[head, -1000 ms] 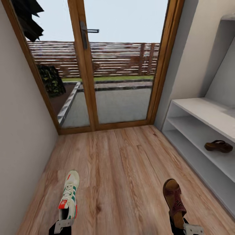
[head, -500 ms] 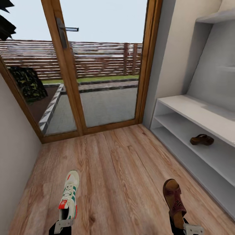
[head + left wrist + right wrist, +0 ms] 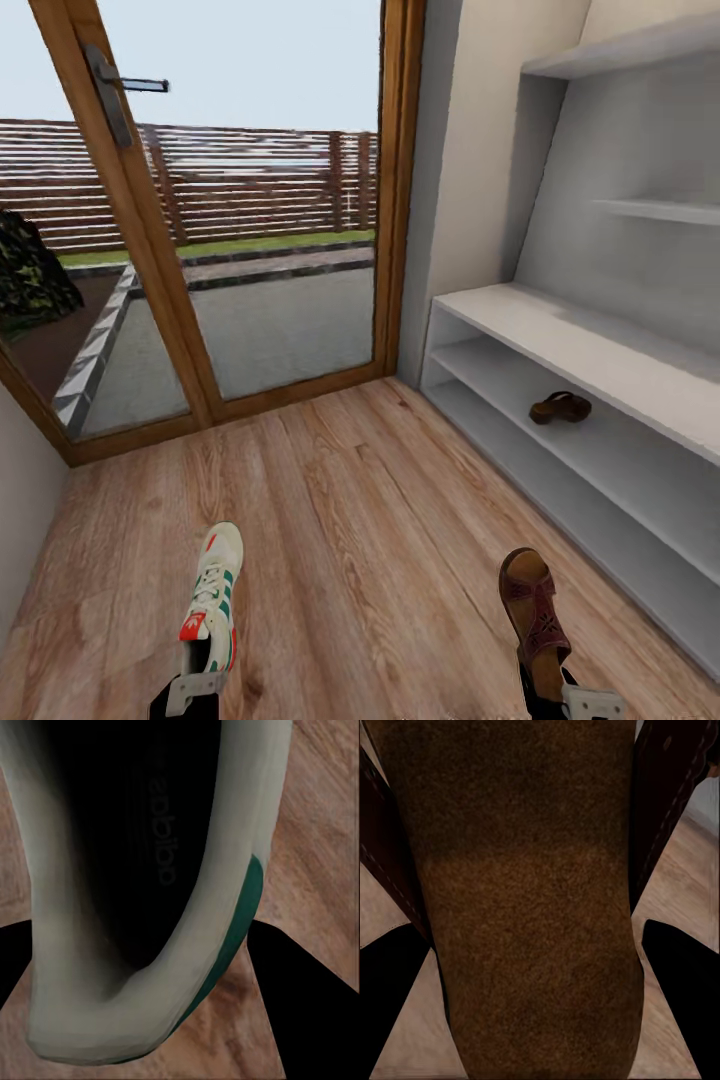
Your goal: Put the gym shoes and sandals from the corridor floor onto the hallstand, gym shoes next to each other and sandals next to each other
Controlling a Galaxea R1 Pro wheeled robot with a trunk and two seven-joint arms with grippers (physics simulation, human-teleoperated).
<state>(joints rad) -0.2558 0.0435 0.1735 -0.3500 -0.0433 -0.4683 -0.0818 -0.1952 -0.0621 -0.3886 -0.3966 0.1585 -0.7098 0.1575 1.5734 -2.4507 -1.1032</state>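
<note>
One gym shoe (image 3: 212, 600), cream with green stripes and a red tongue label, is held by its heel in my left gripper (image 3: 190, 692), toe pointing away over the corridor floor (image 3: 370, 520). The left wrist view looks into the dark opening of the gym shoe (image 3: 142, 885). My right gripper (image 3: 572, 702) is shut on the heel end of a dark brown sandal (image 3: 532, 605); its tan insole (image 3: 525, 907) spans the right wrist view. A second sandal (image 3: 560, 408) lies on the middle shelf of the hallstand (image 3: 560, 345) at the right.
A wood-framed glass door (image 3: 150, 300) with a dark handle closes the corridor's far end, showing a fence and a patio outside. A pale wall runs along the left. Stepped shelves (image 3: 650, 210) rise above the hallstand's bench top.
The whole picture has slid left, so the camera has turned right toward the hallstand. Both grippers and the shoes they hold keep the same places in the frame.
</note>
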